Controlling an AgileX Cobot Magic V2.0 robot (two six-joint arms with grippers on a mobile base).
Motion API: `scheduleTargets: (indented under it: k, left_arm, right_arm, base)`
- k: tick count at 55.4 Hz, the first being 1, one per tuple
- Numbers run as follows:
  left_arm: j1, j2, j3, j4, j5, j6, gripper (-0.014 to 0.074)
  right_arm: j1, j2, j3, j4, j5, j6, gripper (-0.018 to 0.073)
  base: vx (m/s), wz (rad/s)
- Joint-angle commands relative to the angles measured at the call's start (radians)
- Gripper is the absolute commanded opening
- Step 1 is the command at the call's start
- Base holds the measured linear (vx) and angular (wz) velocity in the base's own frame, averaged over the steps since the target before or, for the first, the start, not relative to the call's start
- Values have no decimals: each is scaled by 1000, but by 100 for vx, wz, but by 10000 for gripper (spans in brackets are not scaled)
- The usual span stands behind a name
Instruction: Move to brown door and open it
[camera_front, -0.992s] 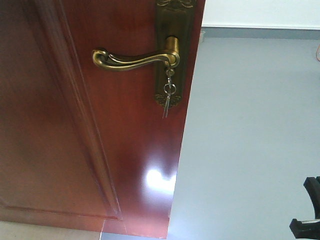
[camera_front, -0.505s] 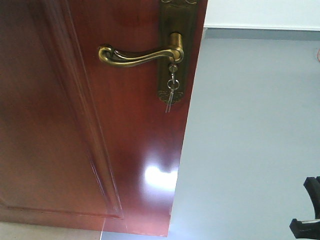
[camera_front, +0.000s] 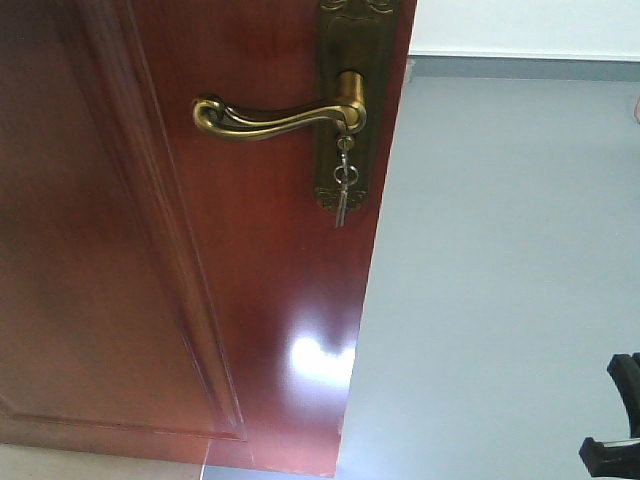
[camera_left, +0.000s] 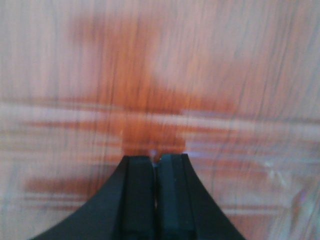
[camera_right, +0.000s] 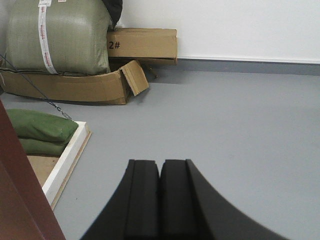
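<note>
The brown door (camera_front: 150, 300) fills the left half of the front view, glossy reddish-brown with a recessed panel. Its brass lever handle (camera_front: 270, 118) sits on a long backplate (camera_front: 357, 100), and keys (camera_front: 343, 190) dangle below it. The door's free edge runs down the middle of that view, with grey floor (camera_front: 500, 280) beyond. My left gripper (camera_left: 155, 160) is shut, tips very close to the blurred wood surface of the door (camera_left: 160, 75). My right gripper (camera_right: 160, 165) is shut with nothing in it, over grey floor. A strip of the door (camera_right: 15, 195) shows at the lower left of the right wrist view.
Cardboard boxes (camera_right: 142, 45) and a big green sack (camera_right: 57, 35) stand along the far wall. Green bags (camera_right: 40, 127) lie beside a white frame board (camera_right: 67, 162) on the left. A black part of the robot (camera_front: 615, 420) shows at the front view's lower right.
The door handle has shifted a little in the front view, right and up, then slightly back down and left. Nothing was taken hold of.
</note>
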Motion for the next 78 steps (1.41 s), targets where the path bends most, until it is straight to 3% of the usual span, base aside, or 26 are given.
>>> scheduleTargets:
  k: [1, 11, 15, 19, 27, 33, 40, 45, 50, 66, 78]
  left_arm:
    - [-3, -9, -33, -7, -22, -3, 175]
    - [-3, -9, -33, 27, -29, -2, 175]
    - [-3, -9, -33, 132, -39, -23, 175]
    - [-3, -9, -33, 303, 3, -97, 175]
    - [-3, -9, -33, 733, 98, -395, 175]
    - [-3, -9, -33, 1058, 104, -732, 175]
    - [-3, -9, -33, 1327, 46, -1046, 175]
    - [-3, -9, -33, 1452, -7, -1159, 175]
    - [-3, -9, -33, 1489, -54, -1208, 175]
    - [-3, -55, -6, 1484, -74, -1210, 175]
    - [-3, -246, 220, 1484, -90, -1213, 175]
  right_arm:
    - [1, -6, 4, -4, -77, -8, 0]
    - [1, -6, 4, -4, -77, -8, 0]
    - [1, -6, 4, -4, -77, -8, 0]
    - [1, -6, 4, -4, -77, -8, 0]
    - [1, -6, 4, -4, -81, -8, 0]
    - [1, -6, 4, -4, -80, -8, 0]
    - [1, -6, 4, -4, -80, -8, 0]
    - [1, -6, 4, -4, -80, -8, 0]
    - [1, -6, 4, -4, -80, -8, 0]
    - [1, -6, 4, -4, -80, -8, 0]
    - [1, -6, 4, -4, -80, -8, 0]
  base:
    - [0, 0]
    - [0, 0]
    - [0, 0]
    - [0, 0]
    - [0, 0]
    - [0, 0]
    - [0, 0]
    - [0, 0]
    - [0, 0]
    - [0, 0]
    - [0, 0]
